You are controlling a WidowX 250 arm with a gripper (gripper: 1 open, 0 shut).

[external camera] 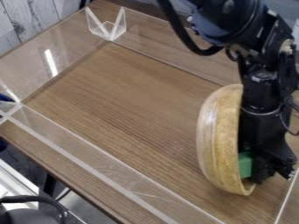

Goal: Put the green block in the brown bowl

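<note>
Clear acrylic walls point(70, 131) fence the wooden tabletop point(117, 96). The large tan wooden bowl point(216, 140) stands tipped on edge against the black gripper point(260, 164), whose jaws clamp the small bright green block point(247, 165) at the bowl's lower rim.

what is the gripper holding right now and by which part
The gripper is shut on the green block, over the brown bowl. Only a sliver shows, so which part cannot be told.

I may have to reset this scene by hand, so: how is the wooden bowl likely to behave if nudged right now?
The brown bowl stands tilted up on its edge, so it would probably rock or drop flat at a nudge. Its round rim suggests it could roll along the table. Thick wood looks stiff and fairly heavy. The gripper, shut on the green block, sits against it.
</note>
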